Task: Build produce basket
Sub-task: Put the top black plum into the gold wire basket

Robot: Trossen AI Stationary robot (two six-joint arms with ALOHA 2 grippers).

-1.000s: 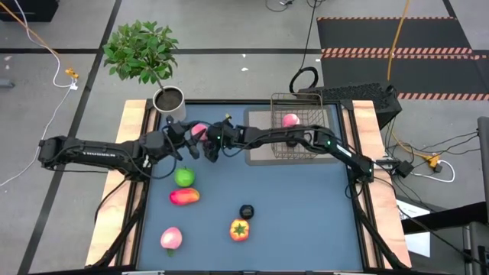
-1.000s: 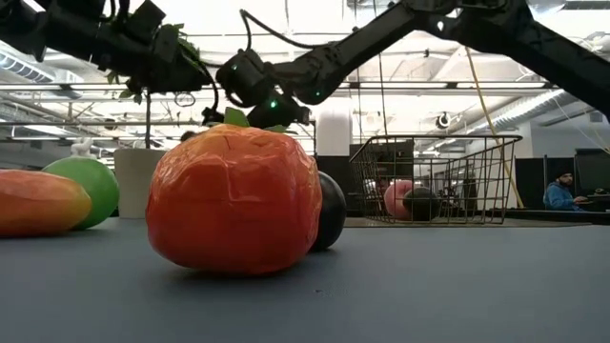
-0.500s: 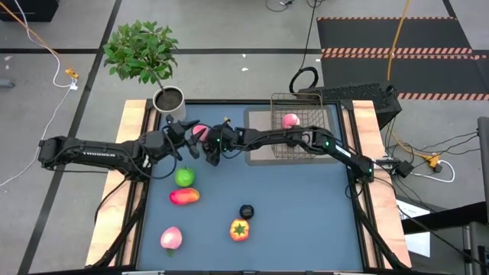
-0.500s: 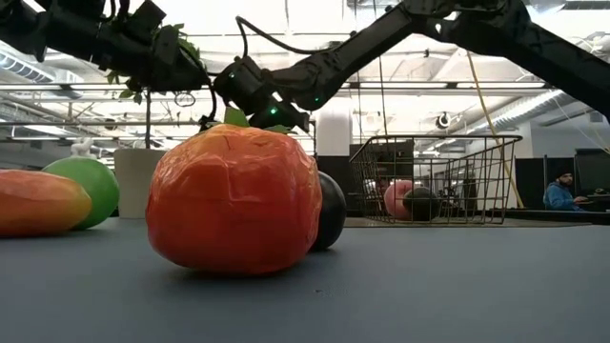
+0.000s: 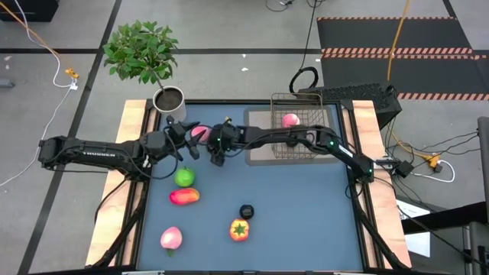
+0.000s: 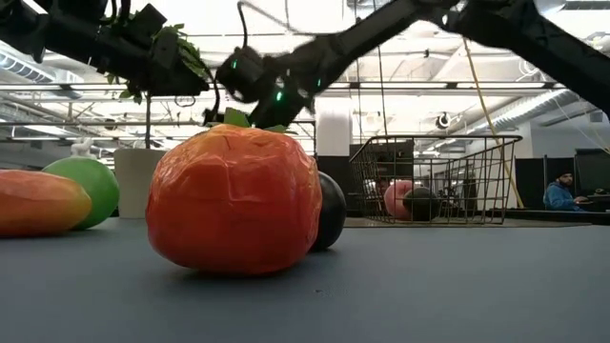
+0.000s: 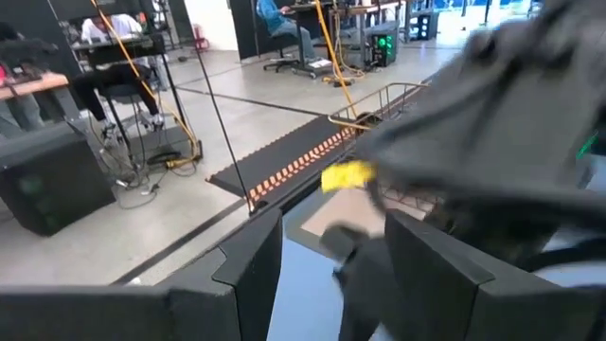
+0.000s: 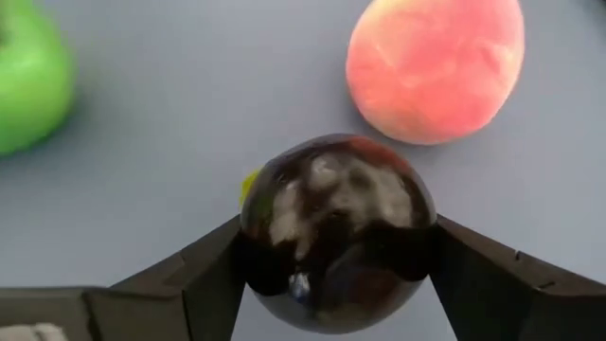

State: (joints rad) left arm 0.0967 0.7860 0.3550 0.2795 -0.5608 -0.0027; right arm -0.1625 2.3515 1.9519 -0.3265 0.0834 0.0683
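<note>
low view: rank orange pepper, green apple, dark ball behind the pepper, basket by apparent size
1. orange pepper, largest, but nearest the camera.
2. basket, far off, so smaller than it is.
3. green apple and dark ball: both partly hidden, unsure.

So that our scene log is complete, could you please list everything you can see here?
basket: one, dark wire, table's back right
peach: three, pink; in basket, beside grippers, front left
dark ball: three, black; in right gripper, in basket, near pepper
apple: one, green, left of centre
red-orange fruit: one, in front of apple
pepper: one, orange, front
potted plant: one, green, back left corner
left gripper: one, dark, part open, over table's back left
right gripper: one, dark, shut on dark ball
</note>
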